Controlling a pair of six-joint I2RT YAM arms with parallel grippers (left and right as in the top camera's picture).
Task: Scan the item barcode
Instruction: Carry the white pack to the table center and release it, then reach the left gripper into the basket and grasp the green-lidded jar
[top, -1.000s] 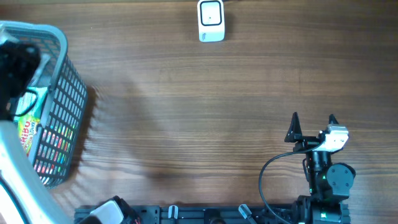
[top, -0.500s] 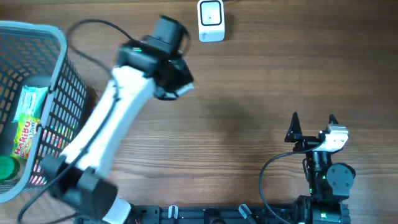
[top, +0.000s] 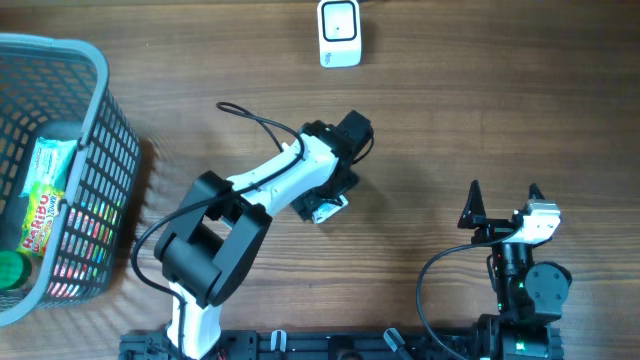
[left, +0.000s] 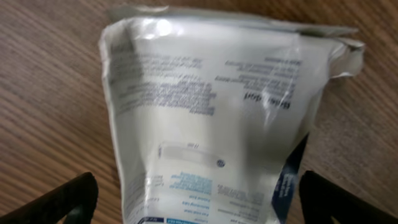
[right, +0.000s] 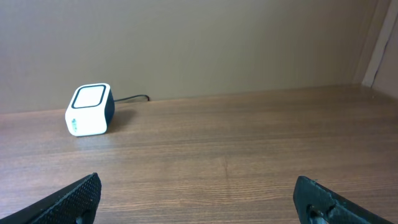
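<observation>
The item is a white plastic pouch (left: 211, 118) with small printed text and a blue edge. It lies flat on the wood table, and I cannot make out a barcode on the face that shows. My left gripper (left: 202, 202) is open, one finger on each side of the pouch's near end with a gap to both. From overhead the left gripper (top: 322, 200) sits at mid-table and hides most of the pouch. The white scanner (top: 339, 33) stands at the far edge, also the scanner (right: 89, 110). My right gripper (top: 503, 200) is open and holds nothing.
A grey mesh basket (top: 95, 160) at the left edge holds a candy bag (top: 45, 195) and other packets. The scanner's cable (right: 130, 98) runs back toward the wall. The left arm (top: 260, 185) stretches from the front edge to mid-table.
My left arm swung from the basket to mid-table. Its jaws went from gripping to wide open, and the pouch now lies on the table. The right arm stayed put.
</observation>
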